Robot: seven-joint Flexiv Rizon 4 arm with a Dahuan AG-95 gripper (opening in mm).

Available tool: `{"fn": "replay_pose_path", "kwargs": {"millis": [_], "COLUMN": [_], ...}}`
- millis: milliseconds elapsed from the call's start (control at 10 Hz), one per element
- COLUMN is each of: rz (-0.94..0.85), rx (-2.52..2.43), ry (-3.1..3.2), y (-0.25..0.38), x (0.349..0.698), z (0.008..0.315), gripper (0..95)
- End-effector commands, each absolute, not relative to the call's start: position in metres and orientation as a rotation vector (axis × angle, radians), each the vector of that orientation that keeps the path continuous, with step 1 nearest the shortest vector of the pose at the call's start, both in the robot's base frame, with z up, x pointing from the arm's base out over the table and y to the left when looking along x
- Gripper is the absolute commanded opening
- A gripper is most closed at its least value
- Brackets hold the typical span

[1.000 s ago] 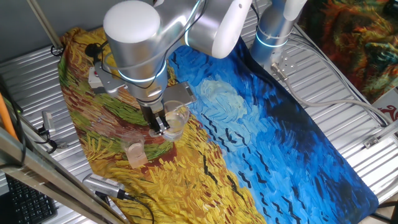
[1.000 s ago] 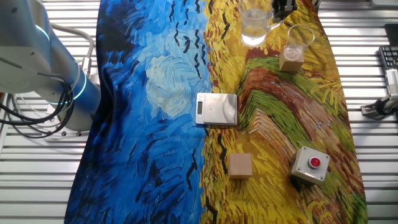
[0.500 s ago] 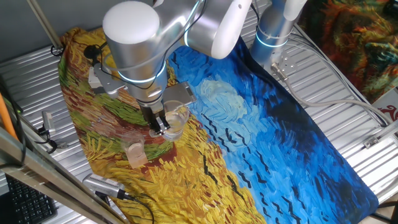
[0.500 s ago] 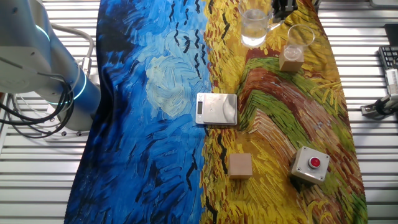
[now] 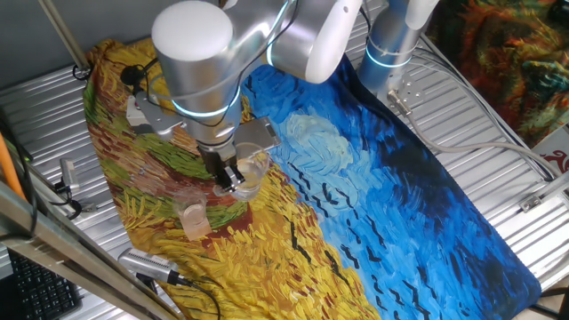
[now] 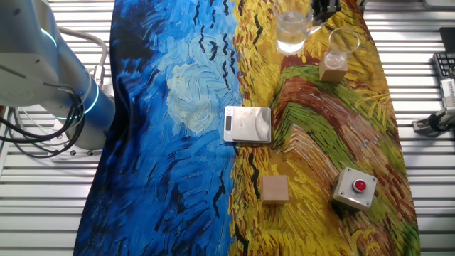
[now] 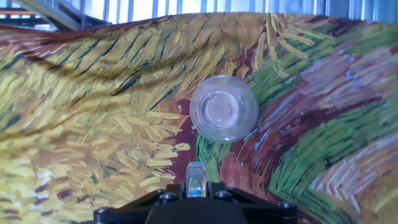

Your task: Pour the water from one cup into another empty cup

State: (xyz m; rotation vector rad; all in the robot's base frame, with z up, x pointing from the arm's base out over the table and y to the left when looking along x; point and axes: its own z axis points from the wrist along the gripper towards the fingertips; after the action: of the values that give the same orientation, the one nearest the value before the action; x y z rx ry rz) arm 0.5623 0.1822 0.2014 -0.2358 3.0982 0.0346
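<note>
A: When looking for the gripper (image 5: 229, 178), where to start?

B: Left of centre in one fixed view, under the bulky silver arm (image 5: 200, 80). Jaws nearly closed, pinching a clear part of the tumbler (image 5: 252, 172). Possibly a handle rather than the rim; too small to tell.

A: And through the hand view?

B: Black finger bases along the near edge, a thin strip of clear material clamped between them. Beyond that, seen from straight above, the small cup (image 7: 224, 109), mouth open upward, on a tan wooden block that stands on the painted cloth (image 7: 87, 124).

A: Tumbler upright or tilted?

B: Upright, over the yellow part of the cloth, at the far edge in the other fixed view.

A: Small cup relative to it?

B: Just to the right in that view, near but not touching. Upright, clear from the rim down.

A: Anything else on the cloth?

B: Nearer the middle, a flat silver scale (image 6: 247, 124). Nearer still, a tan cube (image 6: 274, 190), and to its right a grey box with a red button (image 6: 354, 188). All well apart from both cups.
</note>
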Motion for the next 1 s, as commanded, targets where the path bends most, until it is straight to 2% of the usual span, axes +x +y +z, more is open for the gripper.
{"fn": "replay_pose_path", "kwargs": {"millis": [100, 1000], "rz": [0.064, 0.012], "rx": [-0.372, -0.475], "ry": [3.109, 3.073], "y": [0.1828, 0.1828], "x": [0.5635, 0.5635], "z": [0.2015, 0.2015], "gripper": [0.0, 0.0]}}
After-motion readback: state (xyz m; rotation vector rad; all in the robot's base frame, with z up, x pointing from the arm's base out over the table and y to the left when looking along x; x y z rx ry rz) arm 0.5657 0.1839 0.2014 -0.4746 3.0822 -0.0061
